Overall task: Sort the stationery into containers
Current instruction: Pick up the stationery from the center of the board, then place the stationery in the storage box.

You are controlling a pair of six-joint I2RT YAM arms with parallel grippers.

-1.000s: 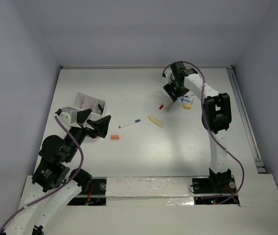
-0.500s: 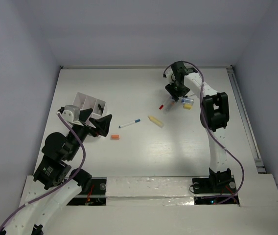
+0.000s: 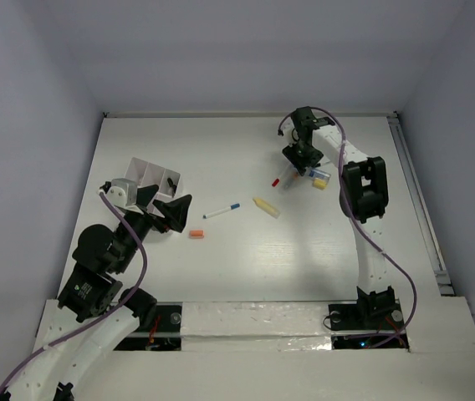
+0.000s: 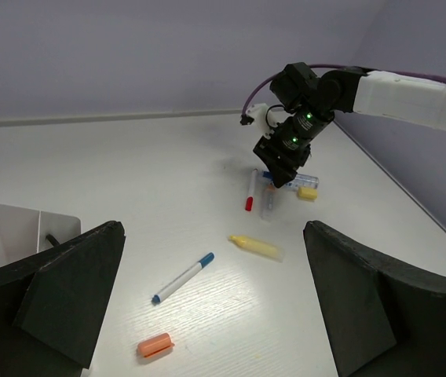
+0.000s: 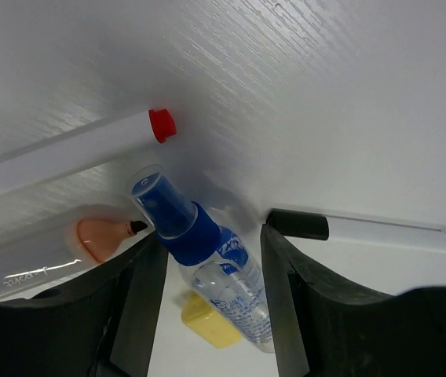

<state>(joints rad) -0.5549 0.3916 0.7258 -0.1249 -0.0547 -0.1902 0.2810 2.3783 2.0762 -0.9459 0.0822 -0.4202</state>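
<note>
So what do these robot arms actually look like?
The left arm and right arm are white tubular links joined by black joints, with a purple cable looping along each. The left gripper and right gripper are black, each with two wedge-shaped fingers. Green lights glow on the right wrist.

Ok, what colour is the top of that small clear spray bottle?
The small clear spray bottle has a blue top, clearest in the right wrist view.

The left arm point(image 3: 104, 251) sits folded close to its base, elbow bent, and the left gripper point(image 3: 160, 206) points forward with its jaws spread wide. The right arm point(image 3: 363, 192) stretches far out, wrist tipped steeply down, and the right gripper point(image 3: 298, 160) is held low with its fingers point(image 5: 286, 298) parted.
</note>
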